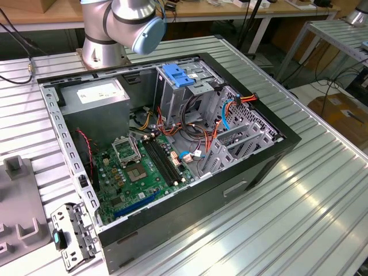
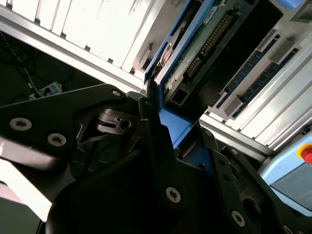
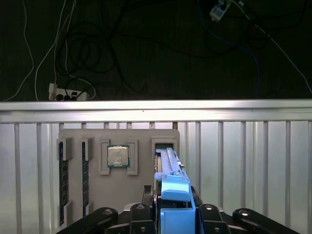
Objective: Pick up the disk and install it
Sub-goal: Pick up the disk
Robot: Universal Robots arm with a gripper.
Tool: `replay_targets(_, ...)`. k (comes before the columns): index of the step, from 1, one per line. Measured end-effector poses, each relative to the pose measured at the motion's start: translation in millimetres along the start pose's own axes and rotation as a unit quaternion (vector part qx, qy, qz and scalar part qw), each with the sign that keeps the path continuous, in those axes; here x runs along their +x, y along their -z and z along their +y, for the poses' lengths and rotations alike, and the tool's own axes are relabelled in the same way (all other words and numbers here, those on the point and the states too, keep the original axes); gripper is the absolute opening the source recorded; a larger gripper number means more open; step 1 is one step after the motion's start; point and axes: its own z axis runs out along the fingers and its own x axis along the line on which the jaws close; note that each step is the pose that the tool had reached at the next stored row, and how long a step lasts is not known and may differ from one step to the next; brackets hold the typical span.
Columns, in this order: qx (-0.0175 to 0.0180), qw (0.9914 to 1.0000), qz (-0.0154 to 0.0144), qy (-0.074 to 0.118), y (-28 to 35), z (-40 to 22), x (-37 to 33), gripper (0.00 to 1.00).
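From where I stand, the black two-fingered gripper (image 3: 176, 217) looks clamped on the blue plastic side rails of the rectangular silver metal disk (image 3: 168, 163). The disk stands on edge in a slot of the grey moulded tray (image 3: 141, 187), on the exterior view's near left, well apart from the open black computer case (image 1: 270, 146). The hold is at one end, so the disk may tilt and bind in its slot, or slip on the smooth plastic. The loose orange cables (image 1: 253, 99) beside the grey metal cage (image 1: 172, 95) could snag it too.
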Motion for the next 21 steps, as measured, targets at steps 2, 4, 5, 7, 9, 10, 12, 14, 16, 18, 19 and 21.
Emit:
replay_targets(2,0.0000,1.00000,0.0000,0.000,0.4,0.0,0.0,0.37)
replay_targets(4,0.0000,1.00000,0.0000,0.000,1.1,0.0,0.0,0.37)
replay_targets(5,0.0001,1.00000,0.0000,0.000,1.5,0.0,0.0,0.37)
replay_targets(7,0.0000,1.00000,0.0000,0.000,2.0,0.0,0.0,0.37)
replay_targets(9,0.0001,1.00000,0.0000,0.000,2.4,0.0,0.0,0.37)
replay_targets(10,0.0000,1.00000,0.0000,0.000,2.6,0.0,0.0,0.37)
replay_targets(12,0.0000,1.00000,0.0000,0.000,2.9,0.0,0.0,0.37)
replay_targets(14,0.0000,1.00000,0.0000,0.000,3.2,0.0,0.0,0.37)
replay_targets(16,0.0000,1.00000,0.0000,0.000,3.6,-0.1,0.0,0.37)
replay_targets(18,0.0000,1.00000,0.0000,0.000,4.3,0.0,0.0,0.37)
replay_targets(19,0.0000,1.00000,0.0000,0.000,4.8,0.0,0.0,0.37)
replay_targets(21,0.0000,1.00000,0.0000,0.000,5.4,0.0,0.0,0.37)
